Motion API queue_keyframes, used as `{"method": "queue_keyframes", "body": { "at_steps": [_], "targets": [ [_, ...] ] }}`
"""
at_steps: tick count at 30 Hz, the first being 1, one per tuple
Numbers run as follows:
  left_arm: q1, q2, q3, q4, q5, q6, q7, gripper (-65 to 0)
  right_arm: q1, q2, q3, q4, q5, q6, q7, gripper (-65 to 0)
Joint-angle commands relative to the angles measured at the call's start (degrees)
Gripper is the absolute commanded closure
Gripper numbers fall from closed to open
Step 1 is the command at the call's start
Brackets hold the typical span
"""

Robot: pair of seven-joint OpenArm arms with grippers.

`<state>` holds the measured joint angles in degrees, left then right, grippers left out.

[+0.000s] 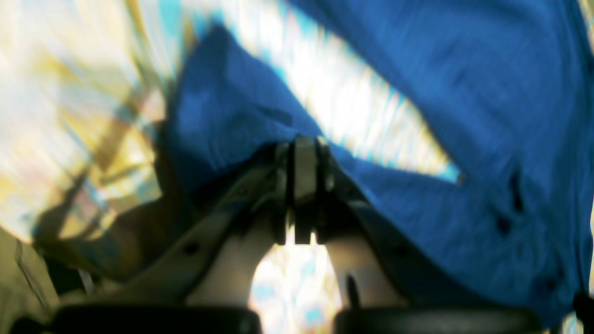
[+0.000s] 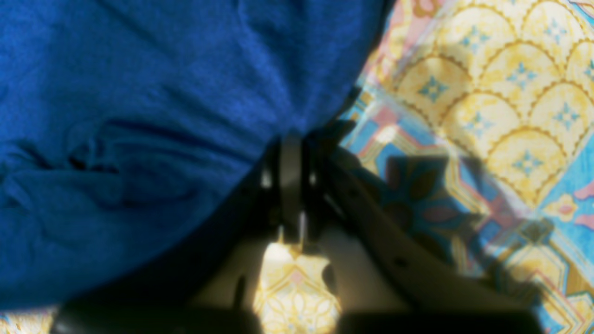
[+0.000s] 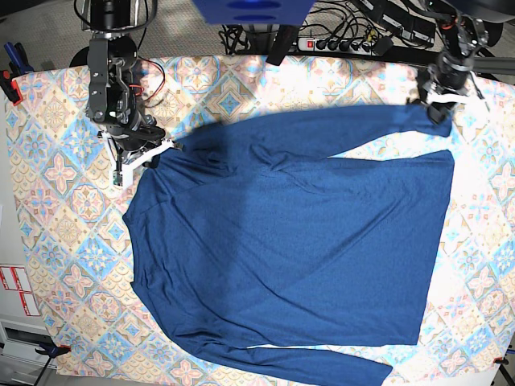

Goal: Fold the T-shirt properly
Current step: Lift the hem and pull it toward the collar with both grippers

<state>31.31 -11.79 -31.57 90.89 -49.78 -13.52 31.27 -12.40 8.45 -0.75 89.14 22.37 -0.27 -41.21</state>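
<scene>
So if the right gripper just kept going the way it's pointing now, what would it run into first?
The T-shirt itself: the right gripper is shut on its edge, and blue cloth bunches straight ahead of the tips. Beyond that comes the patterned tablecloth, though depth is unclear.

Base overhead, far; wrist views close, sharing T-shirt (image 3: 290, 241).

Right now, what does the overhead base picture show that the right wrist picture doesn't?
Only the base view shows the whole T-shirt spread out, both arms, the left gripper and a power strip. Only the right wrist view shows the right gripper close up, shut on a fabric edge. Both show the blue shirt on the patterned cloth.
</scene>
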Motion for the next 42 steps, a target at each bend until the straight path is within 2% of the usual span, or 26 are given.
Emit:
{"method": "queue_keyframes", "body": {
  "at_steps": [1, 8, 15, 19, 26, 30, 38, 42],
  "targets": [
    [0.3, -0.6, -0.2, 1.5, -0.6, -0.4, -0.7, 0.0, 0.6, 0.3, 0.1, 1.5, 0.0, 0.2, 1.0, -0.2],
    [-0.1, -0.6, -0.2, 5.6, -0.6, -0.4, -0.7, 0.0, 1.5, 0.3, 0.1, 3.6, 0.0, 0.2, 1.0, -0.2],
    [-4.2, -0.6, -0.6, 6.8, -0.6, -0.4, -0.7, 0.0, 4.5, 0.3, 0.1, 3.4, 0.1, 0.2, 0.7, -0.2],
    [-7.9, -2.3, -2.2, 6.6, -0.4, -0.4, -0.5, 0.0, 6.7, 0.2, 0.0, 3.0, 0.1, 0.2, 0.7, -0.2],
    [-15.9, -5.9, -2.1, -0.8, -0.4, -0.4, -0.5, 0.0, 11.2, 0.2, 0.0, -2.0, 0.1, 0.2, 0.9, -0.2],
    [-20.4, -6.4, -1.9, -7.9, -0.3, -0.4, -0.4, 0.0, 13.2, 0.0, 0.0, -5.1, 0.1, 0.2, 1.0, -0.2],
    [-27.4, -5.9, -1.6, -16.7, 7.0, -0.4, -0.4, 0.0, 14.2, 0.0, 0.5, -6.9, 0.1, 0.2, 1.1, -0.2],
    [-28.0, -6.2, 3.9, -17.4, 9.2, -0.1, -0.4, 0.0, 14.1, 0.0, 0.5, -6.9, 0.1, 0.2, 1.1, -0.2]
  ]
}}
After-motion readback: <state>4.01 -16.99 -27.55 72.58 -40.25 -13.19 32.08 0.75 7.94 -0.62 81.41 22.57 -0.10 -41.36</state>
